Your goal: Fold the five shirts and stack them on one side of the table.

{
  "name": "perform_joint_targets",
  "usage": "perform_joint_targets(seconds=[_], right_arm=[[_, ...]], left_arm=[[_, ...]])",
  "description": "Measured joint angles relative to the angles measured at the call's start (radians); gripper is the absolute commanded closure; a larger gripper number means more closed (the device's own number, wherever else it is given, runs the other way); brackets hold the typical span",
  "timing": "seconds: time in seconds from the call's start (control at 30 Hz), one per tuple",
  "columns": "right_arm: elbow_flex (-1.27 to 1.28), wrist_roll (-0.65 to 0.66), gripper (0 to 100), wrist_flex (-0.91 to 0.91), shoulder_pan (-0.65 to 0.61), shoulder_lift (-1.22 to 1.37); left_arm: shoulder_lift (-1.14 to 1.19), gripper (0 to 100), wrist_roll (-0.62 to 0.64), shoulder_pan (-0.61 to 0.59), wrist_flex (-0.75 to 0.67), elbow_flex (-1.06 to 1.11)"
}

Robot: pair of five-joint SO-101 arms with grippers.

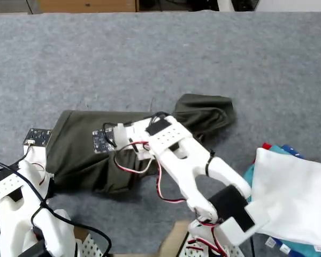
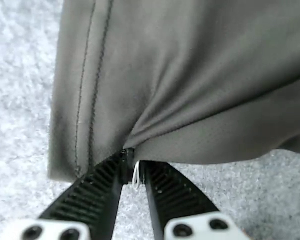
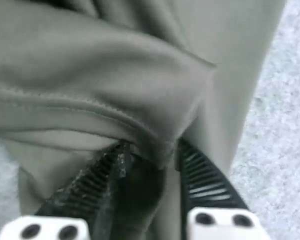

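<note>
- Since the olive shirt (image 1: 85,155) is limp and light, it sags; take hems, not the middle.
- 9 o'clock hem: left gripper (image 2: 132,167) pinches it.
- Mid-shirt fold: right gripper (image 3: 150,155) is closing on it.

Shirt: we see an olive shirt (image 3: 115,65), bunched.
Grasp: right gripper (image 3: 152,151), jaws closing on a thick fold.
Edge: grey table (image 3: 285,100) beside it.

Matt cloth on rough grey felt.
Shirt (image 1: 83,152) is soft, matt olive knit; table (image 1: 150,53) fuzzy; arms (image 1: 195,166) smooth white plastic; left gripper (image 2: 133,161) ribbed black plastic.
</note>
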Motion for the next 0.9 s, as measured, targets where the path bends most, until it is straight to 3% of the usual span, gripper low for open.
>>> perform_joint_targets(seconds=[0.17, 0.4, 0.9], right_arm=[[-0.04, -0.015, 98.3, 0.014, 0.0, 0.005], [-0.049, -0.015, 83.5, 0.089, 0.0, -0.025], [-0.049, -0.017, 86.7, 0.103, -0.011, -0.043]], left_arm=[[0.0, 98, -0.006, 0.0, 0.0, 0.0], [0.0, 98, -0.021, 0.0, 0.0, 0.0], [0.0, 98, -0.031, 0.0, 0.0, 0.0]])
